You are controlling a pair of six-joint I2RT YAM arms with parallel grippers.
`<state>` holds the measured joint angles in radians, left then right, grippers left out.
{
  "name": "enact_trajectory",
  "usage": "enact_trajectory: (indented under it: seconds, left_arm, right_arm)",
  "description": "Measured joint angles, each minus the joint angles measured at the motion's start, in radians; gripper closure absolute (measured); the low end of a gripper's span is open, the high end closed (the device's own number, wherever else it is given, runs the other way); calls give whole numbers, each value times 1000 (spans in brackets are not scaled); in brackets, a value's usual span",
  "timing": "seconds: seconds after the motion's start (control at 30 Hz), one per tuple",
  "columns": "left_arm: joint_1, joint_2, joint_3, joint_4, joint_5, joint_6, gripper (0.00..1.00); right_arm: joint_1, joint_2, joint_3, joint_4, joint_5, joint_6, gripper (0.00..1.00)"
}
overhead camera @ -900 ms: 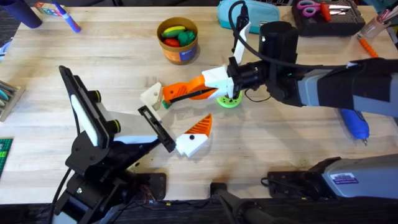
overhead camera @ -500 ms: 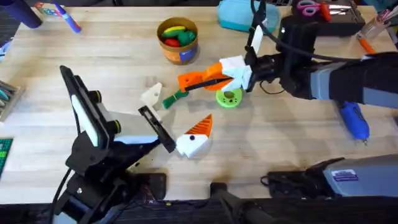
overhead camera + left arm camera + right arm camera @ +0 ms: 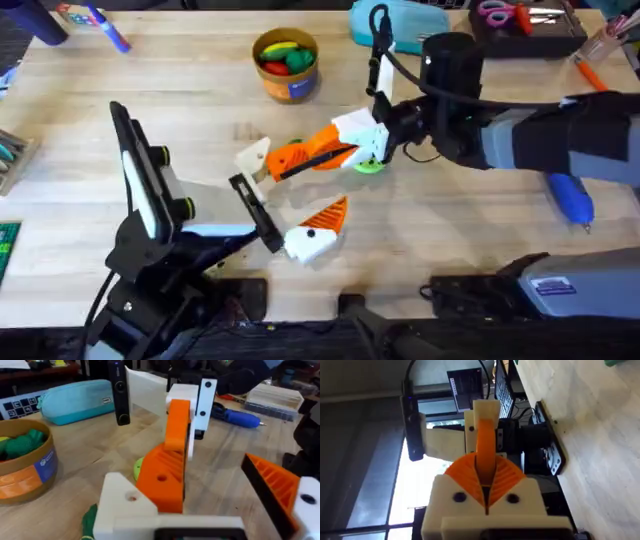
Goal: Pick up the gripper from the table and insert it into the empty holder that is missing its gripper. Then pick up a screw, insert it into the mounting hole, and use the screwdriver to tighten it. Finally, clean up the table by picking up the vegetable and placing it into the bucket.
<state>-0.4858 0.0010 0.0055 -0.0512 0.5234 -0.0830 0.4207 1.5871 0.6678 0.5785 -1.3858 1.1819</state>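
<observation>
Fingers on one gripper (cream-white)

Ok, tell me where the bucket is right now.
In the overhead view the bucket stands at the far middle of the table, left of the blue pouch and beyond the right gripper; it holds toy vegetables.

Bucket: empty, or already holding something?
Holding something: yellow, red and green toy vegetables sit inside the bucket, reaching to about its rim.
</observation>
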Motion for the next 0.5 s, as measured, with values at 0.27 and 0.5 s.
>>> enact_trajectory:
  seconds: [0.27, 0.5]
  left_arm:
    - [0, 0, 0, 0, 13, 0, 8]
    - [0, 0, 0, 0, 41, 0, 8]
  right_arm:
    - [2, 0, 0, -2, 1, -37, 991]
    - [2, 0, 0, -1, 39, -111, 991]
